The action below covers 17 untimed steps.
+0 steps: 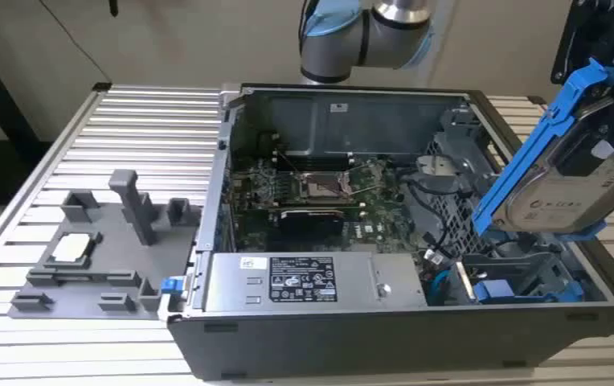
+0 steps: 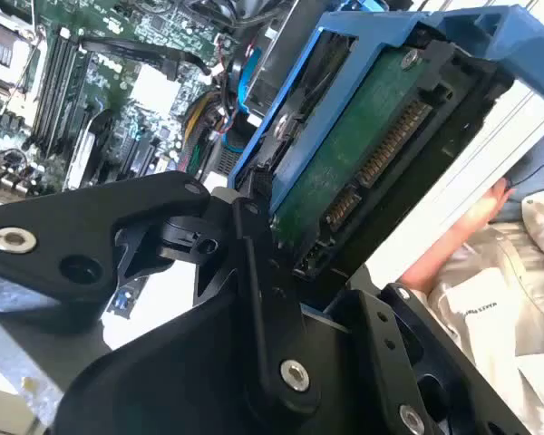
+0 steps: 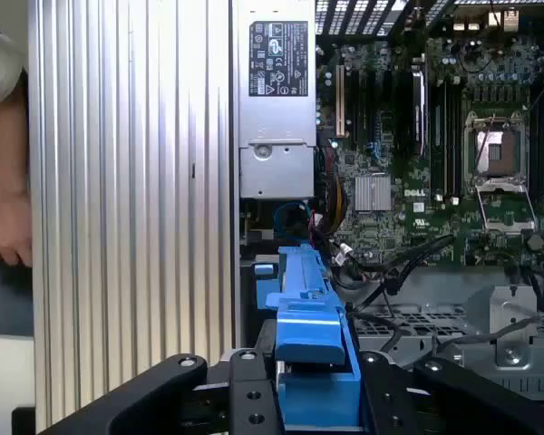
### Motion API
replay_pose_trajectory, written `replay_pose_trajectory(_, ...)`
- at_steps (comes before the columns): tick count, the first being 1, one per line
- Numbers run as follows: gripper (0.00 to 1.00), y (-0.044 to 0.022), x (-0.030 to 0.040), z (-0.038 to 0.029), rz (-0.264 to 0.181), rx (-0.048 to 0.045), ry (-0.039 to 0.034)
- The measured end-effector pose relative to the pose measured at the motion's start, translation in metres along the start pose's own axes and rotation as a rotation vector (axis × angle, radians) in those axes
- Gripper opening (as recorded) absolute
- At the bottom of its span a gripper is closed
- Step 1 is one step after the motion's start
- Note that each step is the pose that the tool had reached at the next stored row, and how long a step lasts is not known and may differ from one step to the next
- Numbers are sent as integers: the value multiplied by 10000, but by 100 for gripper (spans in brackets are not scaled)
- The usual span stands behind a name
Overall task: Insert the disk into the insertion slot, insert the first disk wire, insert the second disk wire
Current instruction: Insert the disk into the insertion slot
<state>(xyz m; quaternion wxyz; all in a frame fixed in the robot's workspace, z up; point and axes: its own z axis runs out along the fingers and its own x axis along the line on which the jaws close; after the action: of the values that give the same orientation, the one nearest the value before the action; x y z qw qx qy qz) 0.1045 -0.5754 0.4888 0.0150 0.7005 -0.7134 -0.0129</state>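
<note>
The disk (image 1: 570, 197), silver-grey with a white label in a blue carrier frame (image 1: 543, 137), hangs tilted at the exterior view's right. It is above the open computer case (image 1: 393, 338). My gripper (image 1: 611, 133) is shut on the disk's upper part. Below the disk, in the case's front right corner, is the insertion slot (image 1: 516, 273), a grey bay with blue clips. The second wrist view shows the disk's green circuit board (image 2: 363, 154) and connector between my black fingers (image 2: 254, 263). The first wrist view shows the carrier's blue edge (image 3: 308, 317) in the gripper (image 3: 313, 390). A loose blue cable (image 1: 439, 283) lies beside the bay.
The motherboard (image 1: 318, 189) and the power supply (image 1: 301, 277) lie inside the case. A grey fixture (image 1: 104, 241) with small parts stands on the slatted table (image 1: 124, 129) at the exterior view's left. A person's arm (image 3: 4, 181) is beside the table.
</note>
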Motion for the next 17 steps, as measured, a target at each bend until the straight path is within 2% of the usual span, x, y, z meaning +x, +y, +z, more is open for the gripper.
replay_pose_trajectory(12,33,0,0,0,0,5,1)
replay_pose_trajectory(14,33,0,0,5,0,39,-2)
replay_pose_trajectory(17,33,-1,0,20,0,139,-22)
